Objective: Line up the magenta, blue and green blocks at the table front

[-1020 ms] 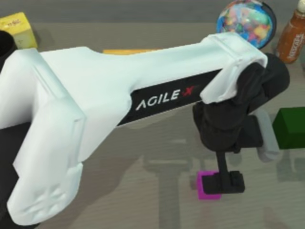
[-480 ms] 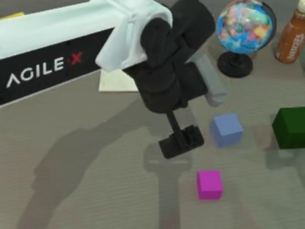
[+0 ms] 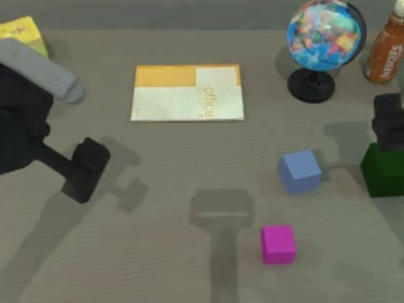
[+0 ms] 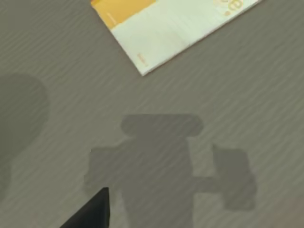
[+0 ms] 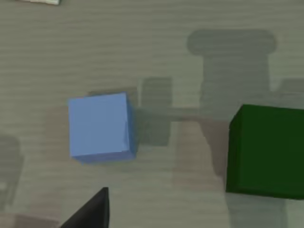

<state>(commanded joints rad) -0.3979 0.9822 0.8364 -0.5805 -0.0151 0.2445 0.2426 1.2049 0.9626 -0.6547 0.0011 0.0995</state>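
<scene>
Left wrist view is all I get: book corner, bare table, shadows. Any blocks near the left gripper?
Observer: None. The left gripper hangs over the table at the top view's left; the magenta block sits near the front, right of centre.
Operator: Blue, green, right arm?
Observer: The blue block lies behind the magenta one, apart from it. The green block is at the right edge, with the right gripper just above it.
</scene>
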